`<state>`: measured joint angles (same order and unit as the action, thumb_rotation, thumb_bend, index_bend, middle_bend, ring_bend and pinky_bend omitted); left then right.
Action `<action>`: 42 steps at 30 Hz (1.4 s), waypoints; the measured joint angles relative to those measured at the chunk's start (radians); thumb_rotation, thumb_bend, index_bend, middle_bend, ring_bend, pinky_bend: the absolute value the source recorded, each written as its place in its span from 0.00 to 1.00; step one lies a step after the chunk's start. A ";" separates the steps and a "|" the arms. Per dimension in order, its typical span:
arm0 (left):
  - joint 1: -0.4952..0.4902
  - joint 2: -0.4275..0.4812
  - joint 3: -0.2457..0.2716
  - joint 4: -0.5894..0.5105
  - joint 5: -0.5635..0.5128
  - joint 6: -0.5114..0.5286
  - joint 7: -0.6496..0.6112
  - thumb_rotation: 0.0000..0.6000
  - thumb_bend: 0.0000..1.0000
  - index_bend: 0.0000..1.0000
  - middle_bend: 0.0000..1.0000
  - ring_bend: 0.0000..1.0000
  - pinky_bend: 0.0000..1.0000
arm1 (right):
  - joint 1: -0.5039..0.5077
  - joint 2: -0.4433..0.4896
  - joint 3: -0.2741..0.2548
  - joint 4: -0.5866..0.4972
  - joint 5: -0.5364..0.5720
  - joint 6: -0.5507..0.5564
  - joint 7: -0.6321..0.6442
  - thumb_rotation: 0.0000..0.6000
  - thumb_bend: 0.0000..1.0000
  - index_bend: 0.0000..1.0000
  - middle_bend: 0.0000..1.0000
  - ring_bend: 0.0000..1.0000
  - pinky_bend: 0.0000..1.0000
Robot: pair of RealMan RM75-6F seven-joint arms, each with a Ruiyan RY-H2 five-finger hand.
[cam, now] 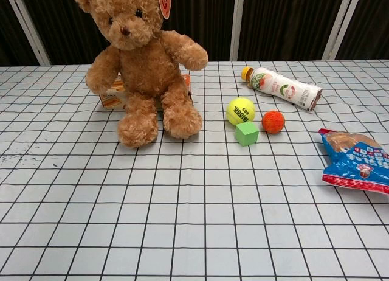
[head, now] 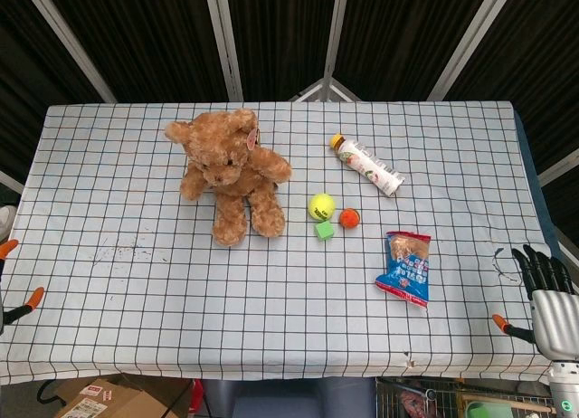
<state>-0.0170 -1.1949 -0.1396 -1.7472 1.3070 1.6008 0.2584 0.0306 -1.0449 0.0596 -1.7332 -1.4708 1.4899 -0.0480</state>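
Observation:
A brown teddy bear (head: 231, 174) (cam: 143, 62) sits at the back left of the checked tablecloth (head: 181, 282). A small orange and white box (cam: 111, 99) lies behind it. Right of the bear are a yellow tennis ball (head: 321, 205) (cam: 240, 111), an orange ball (head: 349, 218) (cam: 273, 121) and a green cube (head: 324, 231) (cam: 247, 133). A drink bottle (head: 366, 165) (cam: 282, 87) lies on its side behind them. A blue snack packet (head: 406, 267) (cam: 355, 162) lies further right. My right hand (head: 547, 287) hovers at the table's right edge with its fingers spread, holding nothing. Of my left hand (head: 11, 296) only orange-tipped fingers show at the left edge, apart and with nothing between them.
A cardboard box (head: 109, 400) stands on the floor below the table's front edge. A wire basket (head: 452, 404) sits below the front right corner. Dark panels with white metal struts stand behind the table.

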 measured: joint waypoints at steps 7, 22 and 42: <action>0.010 0.007 0.008 -0.007 0.013 0.013 -0.007 1.00 0.32 0.20 0.01 0.00 0.00 | 0.002 -0.002 -0.005 -0.004 -0.009 -0.004 -0.011 1.00 0.11 0.00 0.00 0.00 0.00; -0.005 0.021 0.007 -0.013 -0.022 -0.059 -0.058 1.00 0.32 0.18 0.00 0.00 0.00 | -0.001 0.002 -0.007 -0.007 -0.002 -0.005 -0.010 1.00 0.11 0.00 0.00 0.00 0.00; -0.188 0.036 -0.108 -0.075 -0.116 -0.367 -0.333 1.00 0.23 0.12 0.00 0.00 0.00 | -0.013 0.023 -0.003 -0.006 0.021 -0.005 0.042 1.00 0.10 0.00 0.00 0.00 0.00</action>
<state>-0.2055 -1.1592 -0.2474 -1.8223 1.1907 1.2334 -0.0747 0.0178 -1.0222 0.0570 -1.7389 -1.4494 1.4852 -0.0059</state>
